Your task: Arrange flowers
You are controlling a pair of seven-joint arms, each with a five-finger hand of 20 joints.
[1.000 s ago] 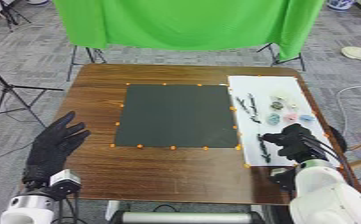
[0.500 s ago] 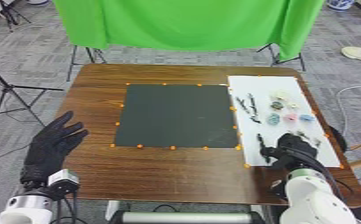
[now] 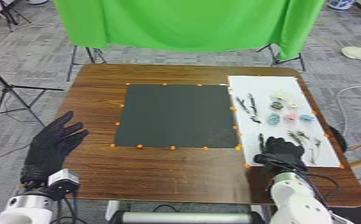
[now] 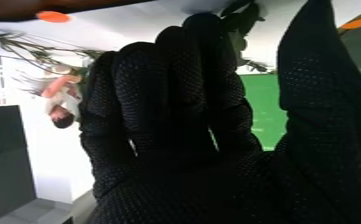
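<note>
Right hand, mine, lay low over the near end of the white sheet, at the right side of the table. Fingers curled, thumb standing apart; nearly closed. A dark leafy stem showed just beside my fingers; wrist view gave leaves near the fingertips. Whether I touched them, I could not tell.

On the sheet, right of that stem, I noted slender green sprigs. Farther up lay two dark branches side by side, and near them a cluster of blooms: two blue flowers, a pink flower between them, pale blooms beyond.

Black mat lay flat, left of the sheet. My left hand was by the table's left edge.
</note>
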